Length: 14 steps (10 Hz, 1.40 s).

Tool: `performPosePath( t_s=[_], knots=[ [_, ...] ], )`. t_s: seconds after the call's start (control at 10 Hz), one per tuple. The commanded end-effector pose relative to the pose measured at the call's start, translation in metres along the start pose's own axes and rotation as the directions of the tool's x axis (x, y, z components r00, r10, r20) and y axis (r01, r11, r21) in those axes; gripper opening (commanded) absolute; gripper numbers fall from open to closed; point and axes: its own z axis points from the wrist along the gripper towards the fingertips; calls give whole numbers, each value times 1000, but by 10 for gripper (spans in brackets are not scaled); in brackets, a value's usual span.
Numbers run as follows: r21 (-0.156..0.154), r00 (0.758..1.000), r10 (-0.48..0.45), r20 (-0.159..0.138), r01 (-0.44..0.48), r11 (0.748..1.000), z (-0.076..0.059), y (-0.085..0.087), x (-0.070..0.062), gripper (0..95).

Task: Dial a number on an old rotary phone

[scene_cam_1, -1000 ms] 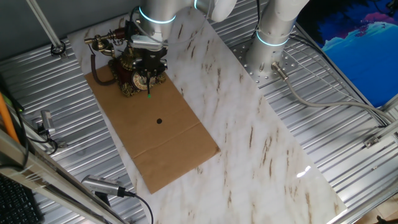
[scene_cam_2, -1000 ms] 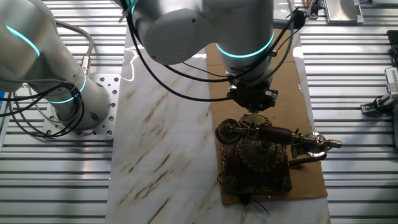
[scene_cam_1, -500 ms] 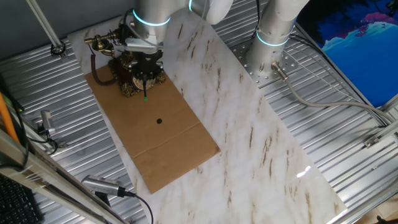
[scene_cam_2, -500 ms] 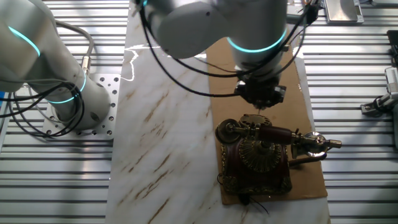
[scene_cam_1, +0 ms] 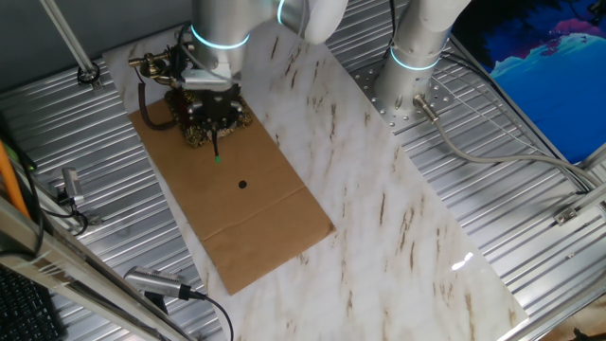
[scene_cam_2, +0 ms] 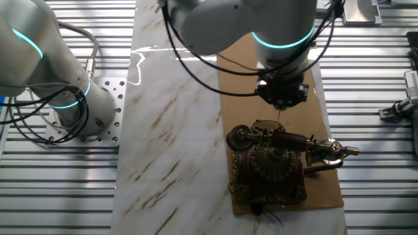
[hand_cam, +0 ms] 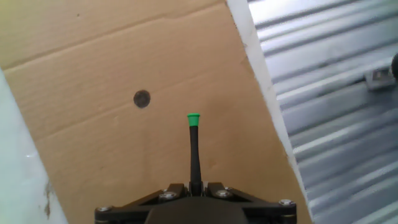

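Observation:
The old rotary phone (scene_cam_2: 271, 163), dark red-brown with gold trim and a brass-ended handset (scene_cam_2: 287, 140), stands at the far end of a cardboard sheet (scene_cam_2: 238, 75). In one fixed view the phone (scene_cam_1: 192, 131) is partly hidden behind my gripper (scene_cam_1: 214, 121). My gripper (hand_cam: 194, 186) is shut on a thin black stick (hand_cam: 194, 152) with a green tip (hand_cam: 193, 119). That tip hangs over bare cardboard just in front of the phone. The stick (scene_cam_2: 281, 112) ends close to the phone's front edge. The phone is out of the hand view, and its dial is partly hidden.
A small dark spot (hand_cam: 142, 98) marks the cardboard (scene_cam_1: 256, 218) ahead and to the left of the stick tip. The cardboard lies on a marble slab (scene_cam_1: 379, 218), with ribbed metal table (scene_cam_1: 530, 208) around it. The robot base (scene_cam_1: 417, 57) stands at the back.
My gripper with the stick has slid sideways along the phone's front, down and slightly leftward in one fixed view and rightward in the other. The phone has not moved.

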Motion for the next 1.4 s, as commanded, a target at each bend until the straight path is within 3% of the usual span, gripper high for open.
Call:
performPosePath(
  t_s=[0.1, 0.2, 0.3, 0.5, 0.6, 0.7, 0.8, 0.9, 1.0, 1.1, 1.4],
  knots=[
    [-3, 999, -39, -7, 39, 999, 10, -2, -14, 0],
    [-12, 998, -64, -16, 64, 998, 12, -2, -18, 0],
    [-46, 996, -84, -27, 82, 996, 15, -1, -22, 0],
    [-194, 994, -85, -71, 70, 979, 17, 0, -26, 0],
    [-221, 992, -93, -80, 74, 973, 16, 0, -26, 0],
    [-234, 988, -135, -70, 116, 965, 13, 2, -27, 0],
    [-231, 986, -160, -41, 146, 962, 11, 3, -28, 0],
    [-214, 985, -172, -11, 166, 963, 9, 4, -28, 0],
    [-193, 984, -180, -4, 176, 965, 7, 4, -26, 0],
    [-183, 983, -184, -3, 180, 967, 6, 4, -25, 0],
    [-174, 984, -169, -51, 158, 972, 1, 3, -19, 0]
  ],
)
